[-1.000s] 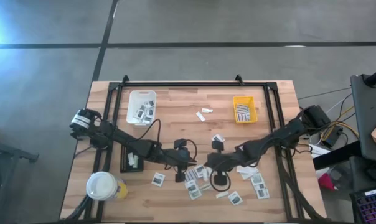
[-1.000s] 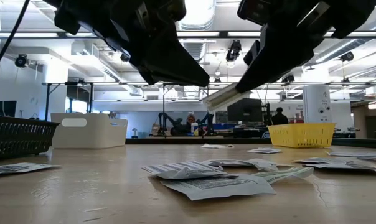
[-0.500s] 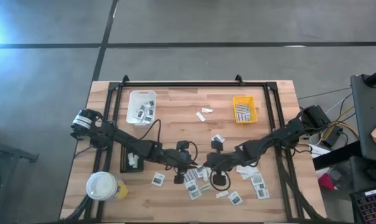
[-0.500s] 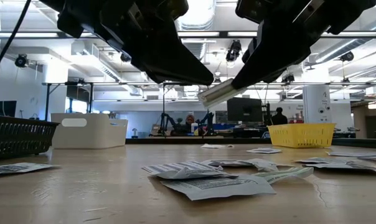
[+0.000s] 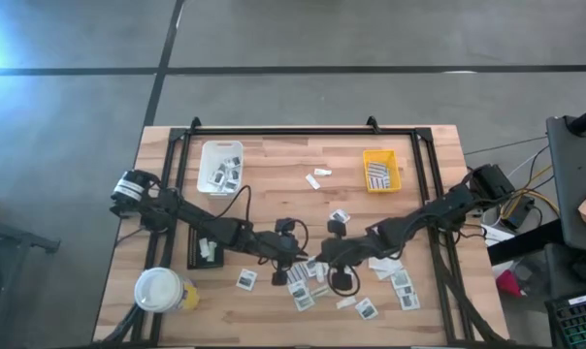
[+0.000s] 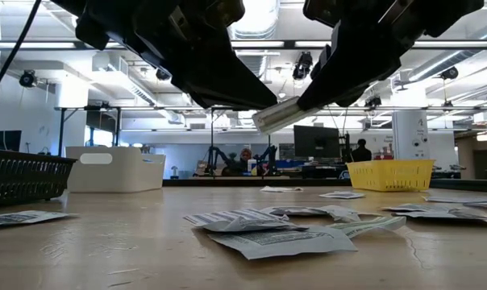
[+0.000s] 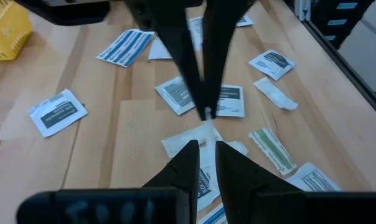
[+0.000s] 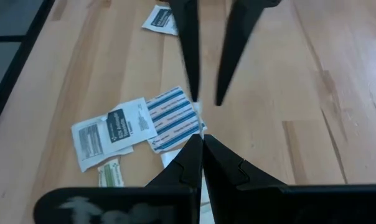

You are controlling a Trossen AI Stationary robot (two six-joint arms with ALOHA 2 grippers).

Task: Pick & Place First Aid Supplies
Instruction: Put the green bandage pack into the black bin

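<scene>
My right gripper [image 5: 319, 264] hangs above the table's middle, shut on a small white strip [image 6: 277, 115]. My left gripper [image 5: 306, 262] faces it tip to tip. Its fingers [image 8: 193, 87] stand open on either side of the strip's free end. Below them, flat white packets with dark patches [image 5: 303, 287] and blue-striped strips [image 8: 173, 118] lie loose on the wood. More packets lie at the near right [image 5: 402, 282]. My right gripper pinches one end of the white strip [image 6: 298, 107] between its shut fingertips, coming from the table's right and slanting down. The strip sticks out past the tips toward my left gripper, free end lower, clear of the table. Whether my left gripper touches the strip, I cannot tell.
A white tray [image 5: 207, 155] with packets stands at the far left and a yellow tray [image 5: 381, 155] at the far right. A black tray [image 5: 194, 254] and a white-lidded yellow cup [image 5: 160, 289] stand at the near left. Loose pieces [image 5: 317, 177] lie far of centre.
The strip in my right gripper has swung a little up and toward my left gripper. Both arms have otherwise stayed where they were, and neither gripper has changed its opening.
</scene>
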